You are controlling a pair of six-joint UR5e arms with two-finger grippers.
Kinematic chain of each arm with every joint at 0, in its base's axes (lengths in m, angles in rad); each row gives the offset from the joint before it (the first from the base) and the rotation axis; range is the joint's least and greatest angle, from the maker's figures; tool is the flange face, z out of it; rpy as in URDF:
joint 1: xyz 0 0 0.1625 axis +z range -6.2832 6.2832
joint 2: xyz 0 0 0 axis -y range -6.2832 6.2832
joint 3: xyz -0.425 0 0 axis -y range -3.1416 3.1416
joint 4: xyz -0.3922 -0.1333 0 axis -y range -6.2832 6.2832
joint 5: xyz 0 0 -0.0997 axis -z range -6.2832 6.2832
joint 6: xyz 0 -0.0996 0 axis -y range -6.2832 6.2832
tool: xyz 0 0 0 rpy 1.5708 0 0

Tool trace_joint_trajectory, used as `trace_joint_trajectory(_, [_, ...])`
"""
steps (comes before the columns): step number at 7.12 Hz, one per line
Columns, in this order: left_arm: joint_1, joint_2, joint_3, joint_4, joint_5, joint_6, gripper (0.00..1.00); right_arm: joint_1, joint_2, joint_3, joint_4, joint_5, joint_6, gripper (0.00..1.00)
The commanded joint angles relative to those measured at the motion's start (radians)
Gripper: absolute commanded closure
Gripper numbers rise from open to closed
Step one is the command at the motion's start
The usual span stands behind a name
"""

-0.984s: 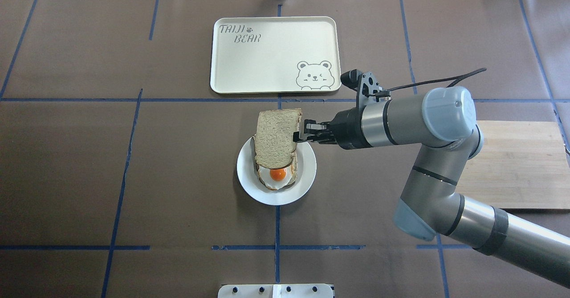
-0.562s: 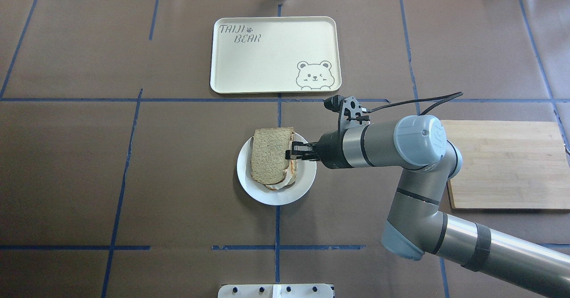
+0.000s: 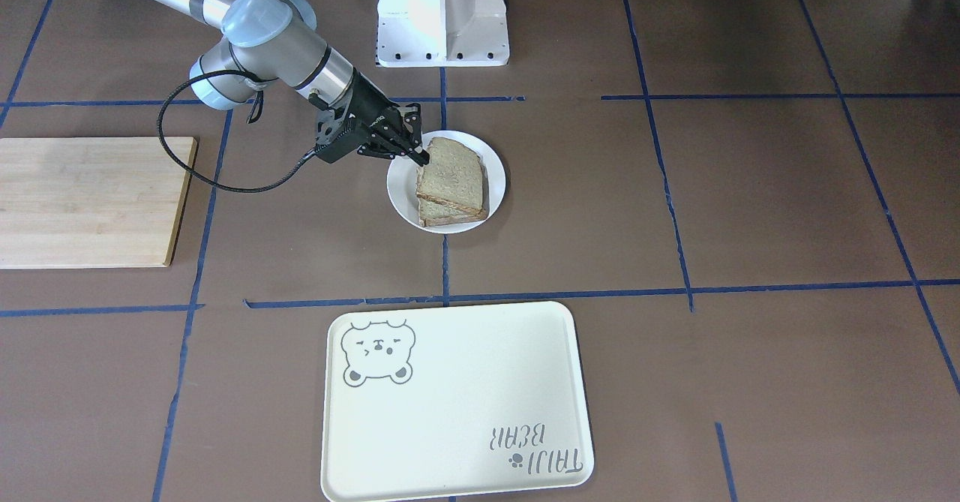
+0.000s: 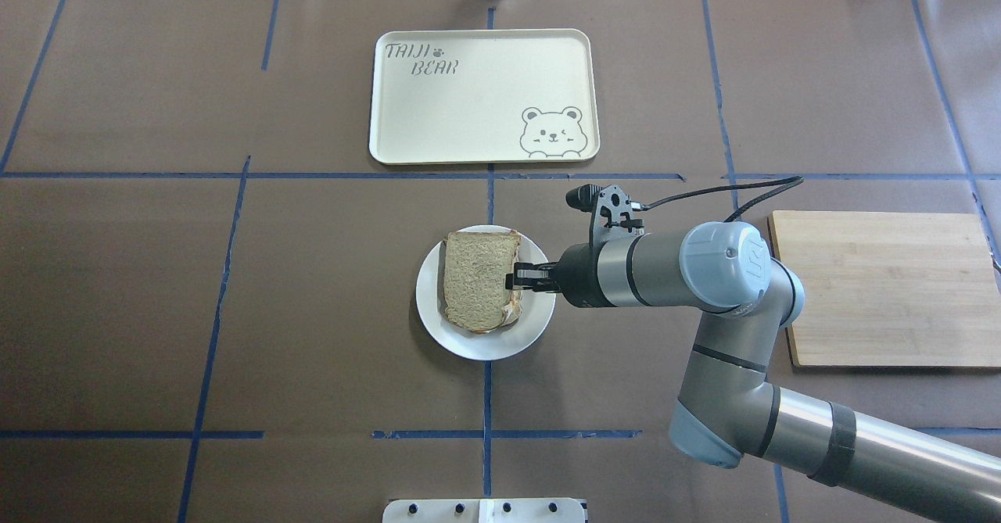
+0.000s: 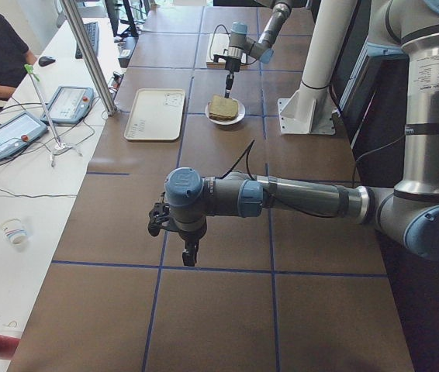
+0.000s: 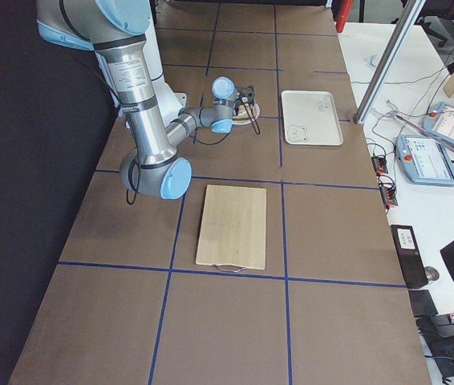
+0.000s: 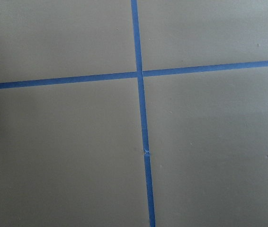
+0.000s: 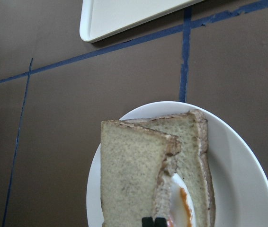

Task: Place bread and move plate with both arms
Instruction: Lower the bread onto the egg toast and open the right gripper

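Plain wholemeal bread slice lying askew on egg-topped slice, both on small white plate. Clenched on its crust edge: right gripper, 2 fingers tight. Left gripper well apart, over table; grip impossible to tell.

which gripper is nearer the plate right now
Right. The right gripper is at the plate's edge, shut on the bread above it. The left gripper hangs over the table, far along it from the plate.

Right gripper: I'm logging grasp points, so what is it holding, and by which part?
The right gripper pinches the bread by its side crust, the edge nearest the arm, over the plate.
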Motion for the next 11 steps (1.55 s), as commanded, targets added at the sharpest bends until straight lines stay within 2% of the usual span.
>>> trace_joint_trajectory(1, [0.000, 0.000, -0.001, 0.002, -0.001, 0.000, 0.00, 0.003, -0.002, -0.008, -0.001, 0.000, -0.026, 1.00])
trace_joint_trajectory(4, [0.000, 0.000, -0.006, 0.002, -0.001, 0.000, 0.00, 0.015, -0.007, -0.009, -0.001, 0.004, -0.031, 0.97])
trace_joint_trajectory(5, [0.000, 0.002, -0.006, 0.002, -0.001, 0.000, 0.00, 0.012, -0.001, -0.026, -0.001, 0.001, -0.019, 0.72])
trace_joint_trajectory(6, [0.000, 0.002, -0.004, 0.000, -0.001, 0.000, 0.00, 0.013, 0.004, -0.029, 0.000, 0.000, -0.014, 0.26])
trace_joint_trajectory(7, [0.000, 0.002, -0.003, 0.000, -0.001, 0.000, 0.00, 0.016, 0.005, -0.028, 0.000, 0.000, -0.008, 0.01])
trace_joint_trajectory(10, [0.002, 0.000, -0.024, -0.008, -0.001, -0.023, 0.00, 0.070, 0.005, -0.008, -0.011, 0.015, 0.014, 0.00])
trace_joint_trajectory(11, [0.012, -0.012, -0.049, -0.014, -0.002, -0.096, 0.00, 0.105, -0.010, 0.017, -0.035, 0.035, 0.012, 0.00])
